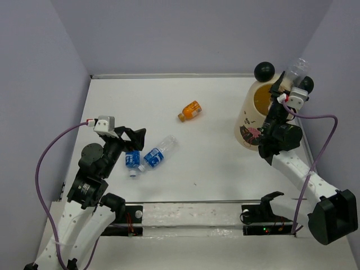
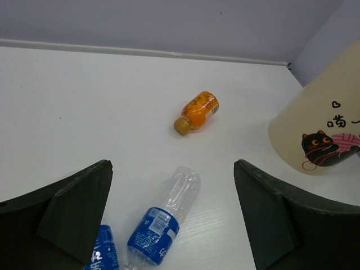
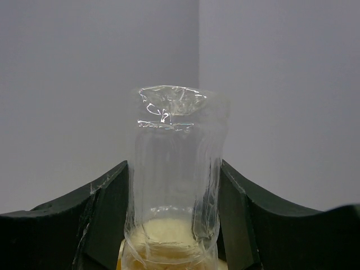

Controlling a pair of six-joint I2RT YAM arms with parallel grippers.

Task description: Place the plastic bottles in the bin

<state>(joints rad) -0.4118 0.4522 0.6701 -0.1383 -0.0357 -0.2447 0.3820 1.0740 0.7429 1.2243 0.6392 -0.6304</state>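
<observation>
The right claw (image 3: 174, 188) is pinched on an unlabelled clear bottle (image 3: 171, 146), which is held above the rim of the cream cat-face bin (image 1: 246, 121) at the far right of the worktop (image 1: 214, 169). The left claw (image 2: 173, 211) is spread wide over a longer blue-labelled bottle (image 2: 163, 222) and a shorter blue-labelled bottle (image 2: 101, 250), laid side by side. A short orange bottle (image 2: 198, 110) is seen on its side farther out, apart from both.

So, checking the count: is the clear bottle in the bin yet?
Not yet: the right gripper holds the clear bottle above the bin's rim.
</observation>
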